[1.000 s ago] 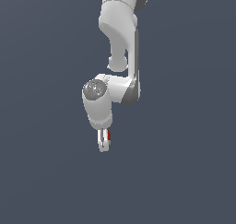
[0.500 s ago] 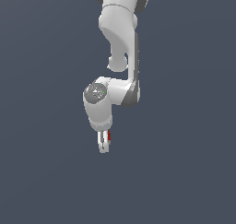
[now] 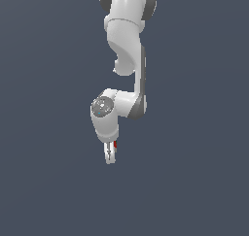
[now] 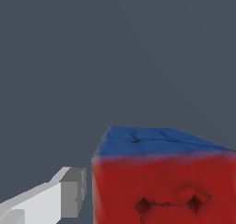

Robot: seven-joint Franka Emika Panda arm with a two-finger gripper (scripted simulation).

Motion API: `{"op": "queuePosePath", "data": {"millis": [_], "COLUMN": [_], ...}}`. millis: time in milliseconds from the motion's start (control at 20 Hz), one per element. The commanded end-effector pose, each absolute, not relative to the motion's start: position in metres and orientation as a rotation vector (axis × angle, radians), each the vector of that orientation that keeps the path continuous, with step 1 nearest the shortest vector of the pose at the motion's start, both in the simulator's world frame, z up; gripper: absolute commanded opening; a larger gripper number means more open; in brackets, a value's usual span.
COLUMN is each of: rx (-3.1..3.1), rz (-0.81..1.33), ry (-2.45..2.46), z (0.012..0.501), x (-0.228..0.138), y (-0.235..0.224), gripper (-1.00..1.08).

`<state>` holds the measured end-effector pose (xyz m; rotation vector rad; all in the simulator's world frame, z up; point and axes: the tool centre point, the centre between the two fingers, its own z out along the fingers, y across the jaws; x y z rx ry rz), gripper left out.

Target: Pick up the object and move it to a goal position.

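Observation:
In the exterior view the white arm hangs down in the middle, and my gripper (image 3: 111, 155) points downward at its lower end. A small red sliver of the object (image 3: 115, 144) shows to the right of the fingers, just under the hand. The lower right of the wrist view is filled by the object (image 4: 161, 186), a cube with a red face toward the camera and a blue face above it. One grey-tipped white finger (image 4: 69, 193) stands just clear of the cube's side. The other finger is out of the picture. The gripper is open around the cube, which is not yet lifted.
Only a plain dark grey-blue background surrounds the arm in both views. No table edge, container or goal marker shows.
The wrist and hand have sunk a little and drifted slightly toward the exterior view's right. The cube is not yet held between the fingers.

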<state>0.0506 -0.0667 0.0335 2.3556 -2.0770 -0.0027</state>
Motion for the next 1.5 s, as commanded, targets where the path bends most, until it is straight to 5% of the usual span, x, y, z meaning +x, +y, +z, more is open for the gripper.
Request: {"op": "queuePosePath", "data": {"millis": [0, 800, 1450], "rx": [2.356, 2.356, 2.356], "rz": [-0.001, -0.001, -0.002], "ry": [-2.078, -2.078, -2.079], "z": [0.033, 0.043, 0.133], "x": [0.052, 0.05, 0.042], "y": [-0.067, -0.057, 0.03], "gripper": [-1.0, -1.0, -1.0]}}
